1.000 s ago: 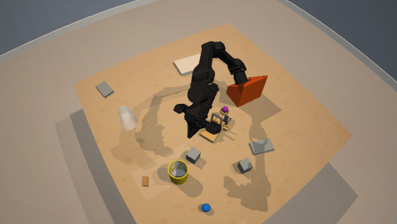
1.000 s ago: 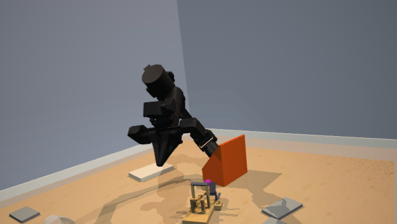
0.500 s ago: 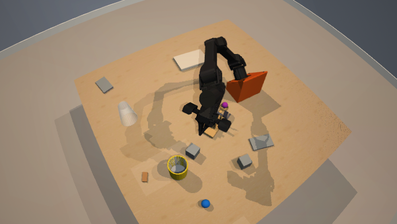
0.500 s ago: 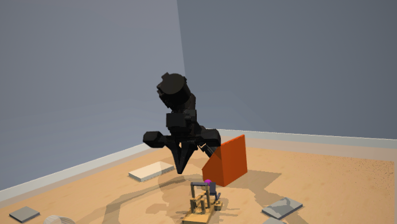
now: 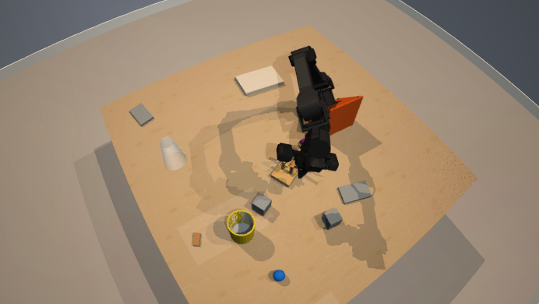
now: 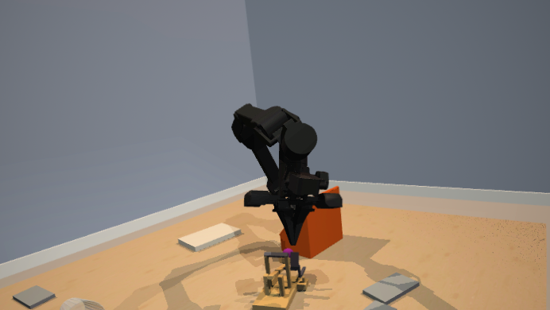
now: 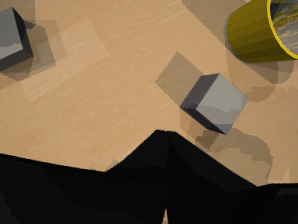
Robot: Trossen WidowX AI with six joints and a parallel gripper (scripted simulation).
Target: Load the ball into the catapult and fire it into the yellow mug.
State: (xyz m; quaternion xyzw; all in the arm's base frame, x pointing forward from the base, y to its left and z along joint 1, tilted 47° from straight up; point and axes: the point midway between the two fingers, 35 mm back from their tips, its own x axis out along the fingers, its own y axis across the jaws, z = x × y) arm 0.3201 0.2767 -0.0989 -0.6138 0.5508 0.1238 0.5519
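Observation:
The catapult [image 5: 285, 178] [image 6: 274, 303] stands mid-table, its wooden base pointing roughly toward the yellow mug [image 5: 242, 235] [image 7: 250, 36]; exact aim cannot be told. The magenta ball [image 5: 302, 141] [image 6: 288, 251] is at the catapult's rear, by the arm's cup end, partly hidden. My gripper [image 5: 300, 175] [image 6: 293, 243] [image 7: 164, 140] is shut with nothing seen between the fingers. In the exterior view its tips point down, just above the ball and the catapult's frame; contact cannot be told. The mug stands upright; in the top view no ball shows in it.
A grey block [image 5: 261, 204] [image 7: 218, 102] stands between catapult and mug; another [image 5: 332, 218] [image 7: 10, 40] is to the right. An orange wedge [image 5: 344, 115] [image 6: 325, 226] stands behind the catapult. A blue ball [image 5: 279, 275], white cup [image 5: 173, 155] and flat plates lie around.

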